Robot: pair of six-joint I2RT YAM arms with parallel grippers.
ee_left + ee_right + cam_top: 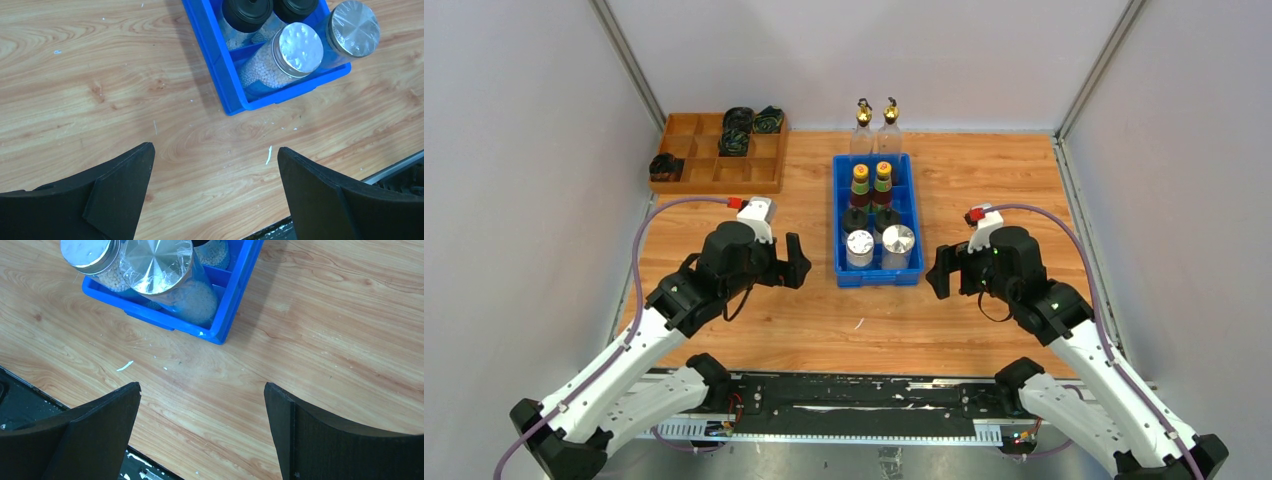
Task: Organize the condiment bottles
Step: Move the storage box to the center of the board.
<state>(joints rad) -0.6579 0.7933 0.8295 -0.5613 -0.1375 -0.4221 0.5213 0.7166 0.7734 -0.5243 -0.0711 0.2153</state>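
Condiment bottles are crowding the blue bin; left gripper and right gripper are hanging open (empty). Best gripping a silver-lidded shaker by its body, lifting straight.

The top camera sits high above and behind the arm bases, facing forward and steeply down. It is far enough back to take in the whole table, the bin at its centre, and both arms. The left wrist camera hangs close over the table, looking down between its own fingers, with the bin's near left corner at upper right. The right wrist camera mirrors it, with the bin's near right corner at upper left. All three views share the bin's near end, its two shakers and a white fleck before it.
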